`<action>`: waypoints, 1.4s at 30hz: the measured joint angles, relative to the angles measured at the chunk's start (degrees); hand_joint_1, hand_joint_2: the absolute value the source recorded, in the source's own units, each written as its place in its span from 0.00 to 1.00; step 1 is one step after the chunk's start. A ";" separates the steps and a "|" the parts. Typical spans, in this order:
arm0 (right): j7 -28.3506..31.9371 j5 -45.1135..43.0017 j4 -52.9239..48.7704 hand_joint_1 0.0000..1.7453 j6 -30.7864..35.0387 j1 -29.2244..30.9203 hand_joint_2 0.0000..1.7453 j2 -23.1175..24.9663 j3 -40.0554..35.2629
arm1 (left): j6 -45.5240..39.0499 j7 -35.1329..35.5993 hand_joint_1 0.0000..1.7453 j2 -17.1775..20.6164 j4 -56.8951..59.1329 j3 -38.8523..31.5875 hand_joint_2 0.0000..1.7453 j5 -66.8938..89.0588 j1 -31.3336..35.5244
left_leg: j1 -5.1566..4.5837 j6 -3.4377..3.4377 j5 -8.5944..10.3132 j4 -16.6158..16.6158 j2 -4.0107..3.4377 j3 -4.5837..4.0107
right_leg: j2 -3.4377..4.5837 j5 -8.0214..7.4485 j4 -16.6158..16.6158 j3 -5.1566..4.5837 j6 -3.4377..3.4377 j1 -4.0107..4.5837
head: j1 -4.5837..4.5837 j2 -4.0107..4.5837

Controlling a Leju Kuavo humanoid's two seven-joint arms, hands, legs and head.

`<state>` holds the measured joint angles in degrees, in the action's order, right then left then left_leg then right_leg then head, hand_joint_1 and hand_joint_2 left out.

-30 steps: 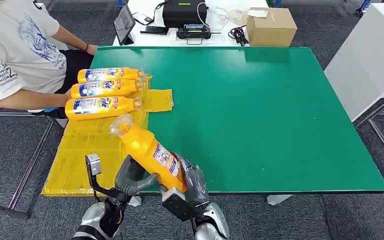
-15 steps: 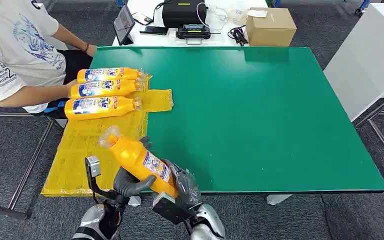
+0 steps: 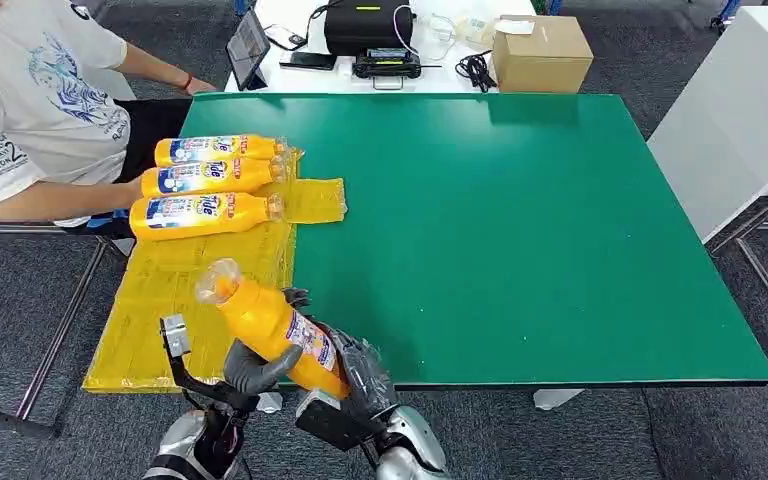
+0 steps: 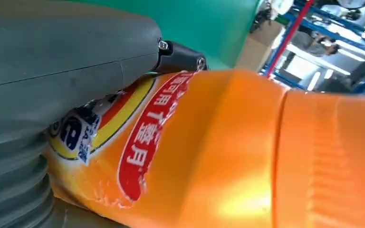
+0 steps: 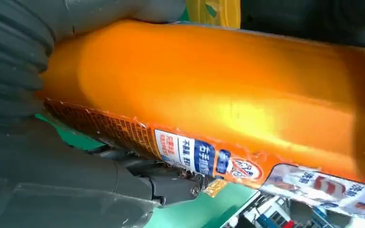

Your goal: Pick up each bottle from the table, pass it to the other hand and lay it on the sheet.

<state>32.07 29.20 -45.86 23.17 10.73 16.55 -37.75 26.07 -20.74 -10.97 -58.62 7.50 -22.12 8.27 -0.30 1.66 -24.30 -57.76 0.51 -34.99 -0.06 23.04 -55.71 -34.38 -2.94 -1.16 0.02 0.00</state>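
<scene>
At upper left, three bottles (image 3: 203, 180) lie on the sheet (image 3: 160, 300); a fourth bottle (image 3: 270, 325), lower centre, is gripped by both left hand (image 3: 250, 365) and right hand (image 3: 355, 375).

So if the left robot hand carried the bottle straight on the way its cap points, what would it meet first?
Probably the yellow sheet. The left robot hand holds the bottle pointing up-left; further along lies the nearest laid bottle. Depth is unclear.

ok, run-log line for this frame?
phase: handover | orange bottle: gripped by left hand and right hand, above table edge | yellow sheet: three bottles laid
</scene>
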 measured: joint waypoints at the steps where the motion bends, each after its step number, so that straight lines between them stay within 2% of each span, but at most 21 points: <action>1: 0.00 0.20 0.02 1.00 0.00 0.00 1.00 0.00 0.00 | 0.35 -0.13 1.00 -0.15 -0.04 0.00 1.00 -0.22 -0.06 | 0.00 0.00 0.00 0.00 0.00 0.00 | 0.00 0.00 0.00 0.00 0.00 0.00 | 0.00 0.00; 11: -0.64 2.25 -0.70 1.00 -0.11 -0.03 1.00 -0.02 0.00 | 0.42 -0.50 1.00 -0.33 -2.08 0.02 1.00 -0.66 -0.99 | 0.00 0.00 0.00 0.00 -0.02 0.01 | 0.01 0.00 0.00 -0.02 0.00 0.00 | 0.02 0.00; 13: -0.96 2.58 -1.14 0.97 -0.24 -0.08 1.00 -0.04 0.00 | 0.29 -0.48 1.00 -0.33 -2.38 0.04 1.00 -0.35 -1.05 | 0.00 0.00 0.00 0.00 -0.02 0.01 | 0.01 0.00 0.00 -0.02 0.00 0.00 | 0.00 0.00; 20: -2.34 2.84 -2.88 0.97 -0.55 -0.28 1.00 -0.13 0.15 | -2.71 -0.46 1.00 -0.28 -2.86 0.46 1.00 2.91 -0.21 | 0.00 0.00 0.00 0.00 -0.01 0.01 | 0.01 -0.01 0.00 -0.01 0.00 0.00 | 0.00 0.00; 21: -2.43 2.84 -3.04 0.06 -0.55 -0.30 1.00 -0.15 0.20 | -2.75 -0.46 1.00 -0.28 -2.86 0.55 1.00 2.93 -0.12 | 0.00 0.00 0.00 0.00 -0.01 0.01 | 0.01 -0.01 0.00 -0.01 0.00 0.00 | 0.00 0.00; 22: -2.49 2.84 -3.17 0.00 -0.57 -0.32 1.00 -0.15 0.22 | -2.75 -0.46 1.00 -0.28 -2.89 0.59 1.00 2.97 -0.07 | 0.00 0.00 0.00 0.00 -0.01 0.00 | 0.01 -0.01 0.00 -0.01 0.00 0.00 | 0.00 0.00; 23: -2.52 2.84 -3.24 0.00 -0.61 -0.33 0.00 -0.15 0.24 | -2.77 -0.46 1.00 -0.28 -2.89 0.61 1.00 3.01 -0.03 | 0.00 0.00 0.00 0.00 -0.01 0.00 | 0.01 0.00 0.00 -0.02 0.00 0.00 | 0.00 0.00; 28: -3.57 3.11 -4.31 0.00 -0.44 -0.71 0.00 -0.31 0.50 | -5.46 -0.96 1.00 -0.07 -3.43 0.96 1.00 5.87 0.98 | 0.00 0.00 0.00 0.00 0.00 -0.01 | 0.00 0.00 0.00 -0.02 0.00 0.00 | 0.00 0.00; 34: -6.47 3.94 -13.06 0.00 -2.84 -2.81 0.00 -1.33 1.33 | -12.01 -1.27 1.00 0.81 -3.80 -1.20 1.00 8.72 4.46 | 0.01 0.01 0.02 0.00 0.00 0.00 | 0.00 -0.02 -0.01 -0.01 0.00 0.01 | 0.02 0.00; 42: -5.77 -2.69 -25.75 0.00 -4.63 -6.69 0.00 -2.45 5.90 | -22.30 -2.71 1.00 2.29 -3.28 -7.78 1.00 11.80 9.44 | 0.01 0.01 0.02 0.00 0.01 -0.02 | 0.00 -0.02 -0.02 -0.01 0.00 0.01 | -0.02 0.00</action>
<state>26.30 26.51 -71.61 18.53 4.04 14.10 -31.84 3.78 -23.45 -8.68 -61.90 -0.29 -10.32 17.71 -0.29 1.67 -24.28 -57.76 0.52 -35.01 -0.06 23.02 -55.73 -34.39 -2.95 -1.16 0.00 0.00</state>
